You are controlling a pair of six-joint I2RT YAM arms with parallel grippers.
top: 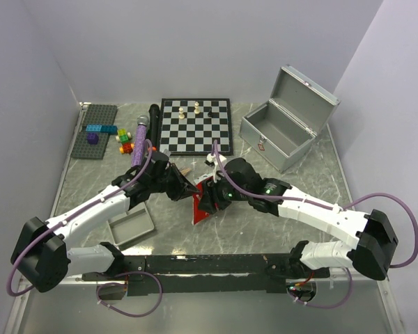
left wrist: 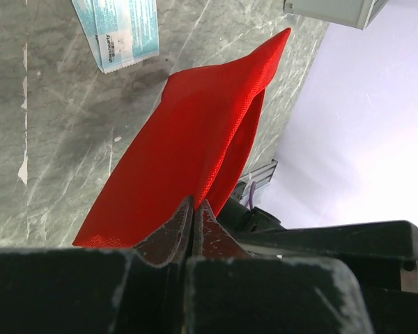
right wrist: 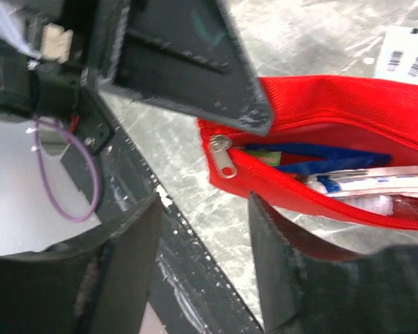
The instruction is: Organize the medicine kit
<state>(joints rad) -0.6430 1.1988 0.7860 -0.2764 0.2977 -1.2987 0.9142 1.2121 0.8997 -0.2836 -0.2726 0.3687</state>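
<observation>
Two robot arms meet over a red pouch in the middle of the marbled surface, its zip open
The left arm has its jaws pinching the pouch's fabric, holding one side up. The right arm hovers by the zip pull, jaws spread and empty. Packets show inside; at least two sachets lie loose near the pouch. The step looks like holding the pouch for zipping; next, the right arm would need to collect the loose sachet and slip it through the opening

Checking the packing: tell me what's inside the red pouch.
In the red pouch, through its open zipper: a blue item and white packets. Anything deeper is hidden by fabric.
</observation>
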